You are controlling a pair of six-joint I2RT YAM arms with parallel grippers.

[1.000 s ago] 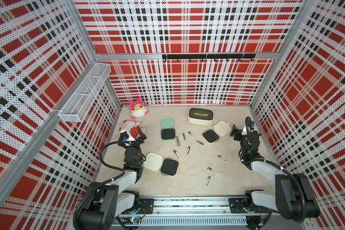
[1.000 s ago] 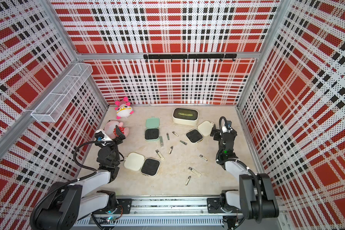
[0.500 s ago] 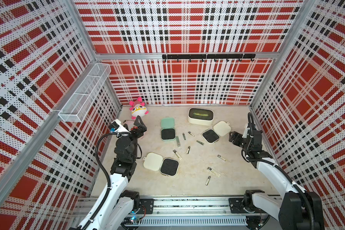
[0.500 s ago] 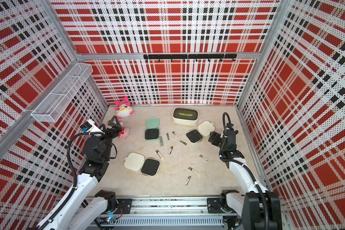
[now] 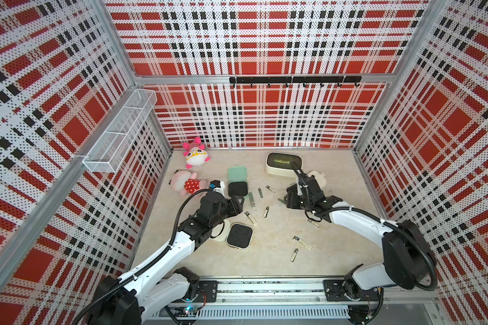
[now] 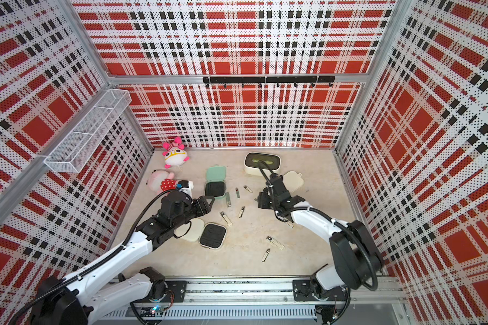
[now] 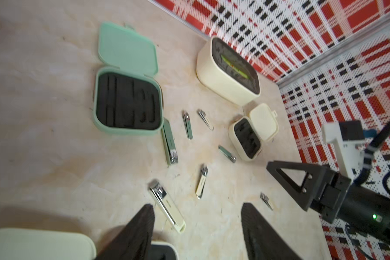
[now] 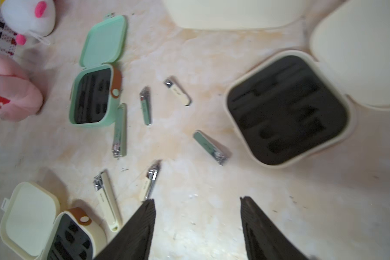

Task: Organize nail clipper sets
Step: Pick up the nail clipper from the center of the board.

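Three open cases lie on the beige table: a mint case at the back middle, a cream case in front of it, and a cream case at the back right, partly under my right arm in both top views. Their black inserts hold nothing. Several small silver clippers lie scattered between them. My left gripper hovers open just past the front cream case, beside a cream-handled clipper. My right gripper is open over bare table, near a mint-handled clipper.
A larger cream box with a dark window stands at the back. Two pink plush toys lie at the back left. A wire basket hangs on the left wall, a hook rail on the back wall.
Both arms have swung in from the side walls toward the middle of the table, over the clippers. Both pairs of jaws have narrowed but still stand apart.
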